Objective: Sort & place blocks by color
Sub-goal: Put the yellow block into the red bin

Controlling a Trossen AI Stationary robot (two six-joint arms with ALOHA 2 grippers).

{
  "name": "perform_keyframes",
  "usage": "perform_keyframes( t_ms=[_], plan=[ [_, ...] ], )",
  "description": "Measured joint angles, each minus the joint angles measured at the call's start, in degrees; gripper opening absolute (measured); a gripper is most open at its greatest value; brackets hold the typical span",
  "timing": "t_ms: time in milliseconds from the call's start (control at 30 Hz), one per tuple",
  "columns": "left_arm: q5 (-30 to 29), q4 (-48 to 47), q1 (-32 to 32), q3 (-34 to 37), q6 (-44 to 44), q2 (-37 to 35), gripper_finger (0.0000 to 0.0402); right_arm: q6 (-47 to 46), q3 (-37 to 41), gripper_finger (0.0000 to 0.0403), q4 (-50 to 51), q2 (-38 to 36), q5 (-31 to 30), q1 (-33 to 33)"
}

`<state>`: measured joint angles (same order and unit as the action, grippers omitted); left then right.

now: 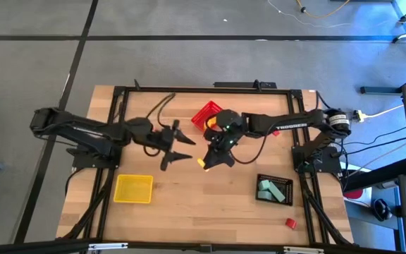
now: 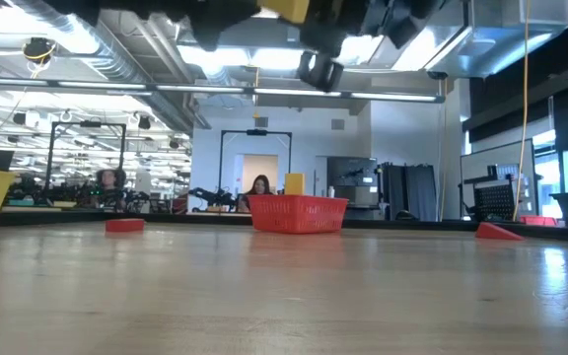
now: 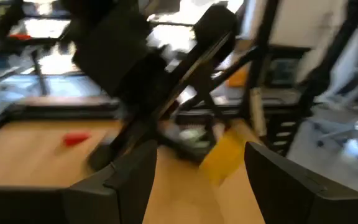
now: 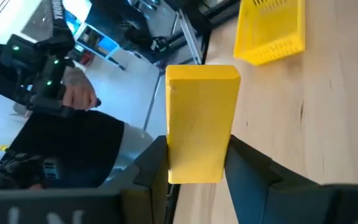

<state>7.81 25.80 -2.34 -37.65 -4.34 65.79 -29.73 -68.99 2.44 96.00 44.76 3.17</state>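
Nearest you along the front edge of the counter (image 1: pixel 210 219), at about 5 o'clock from its centre, one red block (image 1: pixel 290 224) lies loose and unsorted. Just beyond it, at about 4 o'clock, the black bin (image 1: pixel 282 192) already holds several mint green blocks (image 1: pixel 266 189), so that colour appears mostly settled; at 7 o'clock the yellow bin (image 1: pixel 133 189) shows no block inside that you can make out from above. At the centre, the right end effector (image 1: pixel 204 163) is clenched on a yellow block (image 4: pixel 202 123), which stands upright between its two fingers and is raised clear of the wood, with the yellow bin well apart from it toward 8 o'clock. The right arm reaches in from its base at 3 o'clock, elbow bent. Just beside it, the left end effector (image 1: pixel 180 147) hangs with fingers spread and nothing between them, its arm stretched in from 9 o'clock and facing the right one. Farthest, at 12 o'clock, the red bin (image 1: pixel 207 116) sits near the back rail, its contents largely hidden by the right arm; the low view shows another red block (image 2: pixel 124 225) and a red wedge (image 2: pixel 498 231) on the counter. Judged so, you are around mid-task: green done, yellow in hand, reds remaining.
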Motion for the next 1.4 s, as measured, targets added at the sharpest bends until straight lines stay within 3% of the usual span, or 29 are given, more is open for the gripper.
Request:
perform_keyframes(
  t_ms=[167, 933, 1067, 1400],
  plan=[
    [4.05, 2.24, -1.7, -0.02, -1.49, 4.85, 0.0235, -0.03, 0.0, 0.0124, -0.21, 2.16, 0.11, -0.43],
    [5.32, 6.93, -4.18, -0.02, -0.94, 11.37, 0.0232, -3.46, 0.0, 0.0124, -1.94, 4.92, -0.89, -0.45],
    [5.31, 6.83, -4.16, -0.02, -0.89, 11.35, 0.02, -3.28, 0.0, 0.0124, -2.51, 4.84, -0.62, -0.45],
    [6.57, 6.41, -4.21, -0.13, -0.41, 11.2, 0.0062, -4.83, 0.07, 0.0124, -4.58, 4.84, 1.97, -0.43]
  ],
)
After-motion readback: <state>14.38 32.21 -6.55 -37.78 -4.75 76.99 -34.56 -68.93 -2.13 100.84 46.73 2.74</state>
